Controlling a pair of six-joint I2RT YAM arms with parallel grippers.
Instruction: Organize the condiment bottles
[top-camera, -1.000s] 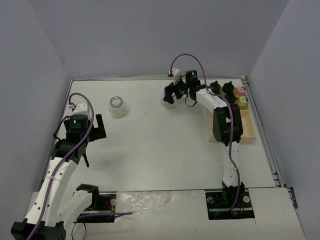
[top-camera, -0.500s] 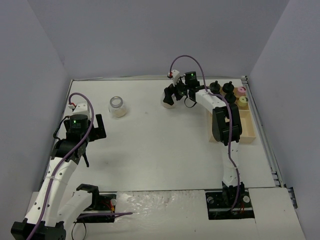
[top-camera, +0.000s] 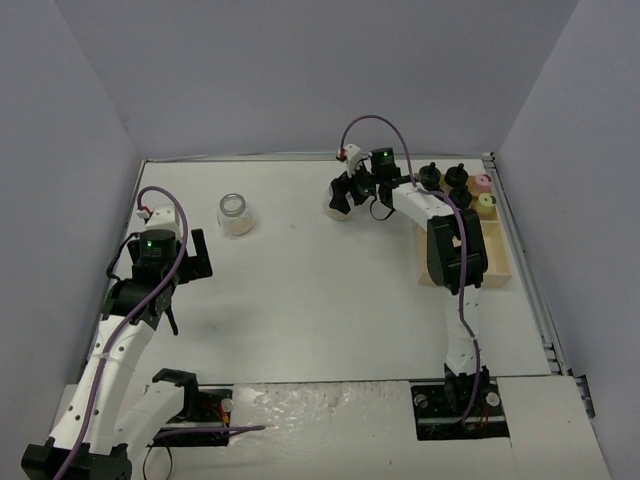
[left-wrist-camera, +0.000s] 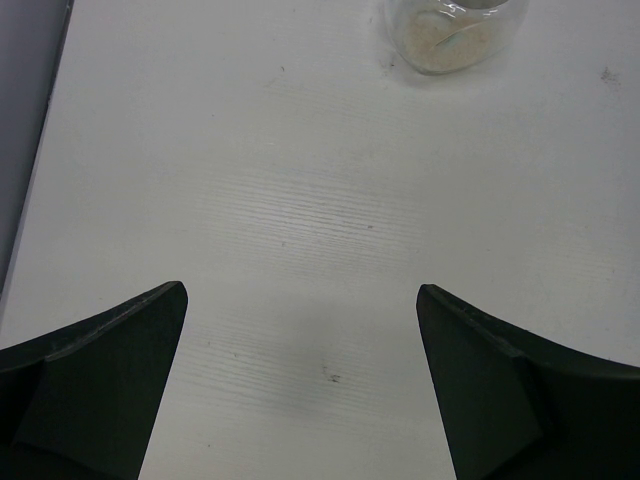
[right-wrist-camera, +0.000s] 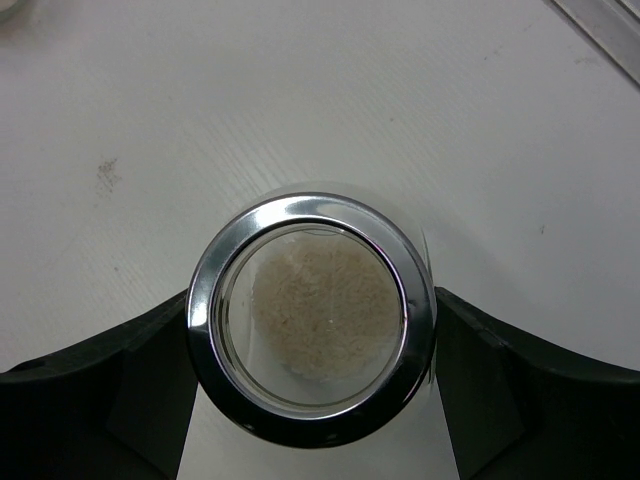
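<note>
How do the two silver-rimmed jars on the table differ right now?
The centre jar sits between the right hand's fingers, which look to touch both its sides. The left jar stands free, ahead of the open left hand. The centre jar is nearer the tray; the left jar is farther from it. Both are upright and clear, with pale powder.

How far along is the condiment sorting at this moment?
Done: black-capped bottles, a pink-capped bottle and a yellow-capped bottle stand in the wooden tray. In hand: the right gripper is closed on a silver-rimmed jar, left of the tray. Left to do: that jar and the second silver-rimmed jar, standing loose ahead of the open left gripper, are outside the tray.
</note>
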